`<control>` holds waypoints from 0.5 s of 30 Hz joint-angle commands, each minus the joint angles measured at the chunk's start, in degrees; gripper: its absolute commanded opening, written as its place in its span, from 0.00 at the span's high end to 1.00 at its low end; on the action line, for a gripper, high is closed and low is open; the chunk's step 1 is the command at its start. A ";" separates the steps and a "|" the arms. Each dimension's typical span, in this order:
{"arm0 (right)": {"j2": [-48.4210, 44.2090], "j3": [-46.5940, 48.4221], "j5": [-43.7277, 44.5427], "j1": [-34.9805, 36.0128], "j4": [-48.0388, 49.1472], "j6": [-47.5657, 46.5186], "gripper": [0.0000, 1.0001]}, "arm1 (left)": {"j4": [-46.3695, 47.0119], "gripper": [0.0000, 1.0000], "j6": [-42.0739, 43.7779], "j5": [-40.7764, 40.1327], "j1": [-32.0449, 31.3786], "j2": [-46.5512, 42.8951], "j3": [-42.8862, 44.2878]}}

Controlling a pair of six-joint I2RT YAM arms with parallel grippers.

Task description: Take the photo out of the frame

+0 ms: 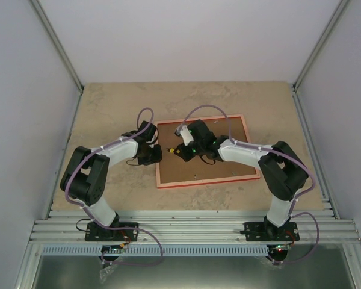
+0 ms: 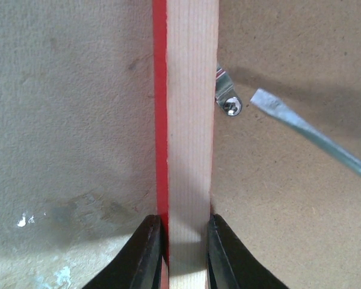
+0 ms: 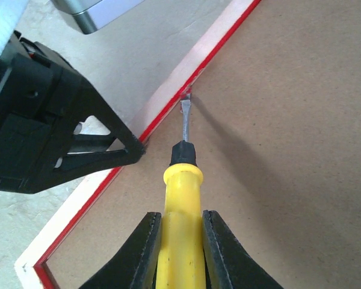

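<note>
- Top view: the frame (image 1: 206,182) lies face down on the table (image 1: 108,108), with its brown backing board (image 1: 228,162) on top. The photo cannot be seen. It is probably under that board. Both arms meet at the frame's left side.
- Top view: the table is speckled beige. Pale walls (image 1: 24,90) stand around it, and metal rails (image 1: 186,229) run along the near edge.
- Left wrist view: the left gripper (image 2: 185,241) pinches the frame's side rail, with its jaws narrow around the wood. If that pinch slips, the frame could slide on the table when the tool pushes.
- Left wrist view: a small metal clip (image 2: 227,99) sits on the board's edge. The screwdriver (image 2: 307,129) blade is just beside it. I cannot tell if they touch.
- Right wrist view: the right gripper (image 3: 182,235) squeezes the yellow handle of the screwdriver, and the blade tip is at the frame's inner edge. If the tip skids off, it could scratch the board. A push that is too hard could bend the clip or twist the tool in the fingers.
</note>
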 commanded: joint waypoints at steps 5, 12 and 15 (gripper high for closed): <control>2.30 2.41 -3.35 0.66 0.00 -2.03 0.99 | -3.11 0.83 0.94 -0.47 -0.18 2.43 -1.96; 3.43 3.43 -3.44 0.76 0.13 -1.76 0.99 | -2.98 0.83 1.15 -0.08 -0.18 2.56 -2.03; 3.83 3.66 -3.19 0.79 0.21 -1.56 0.99 | -2.81 0.83 1.12 0.36 -0.18 2.73 -2.04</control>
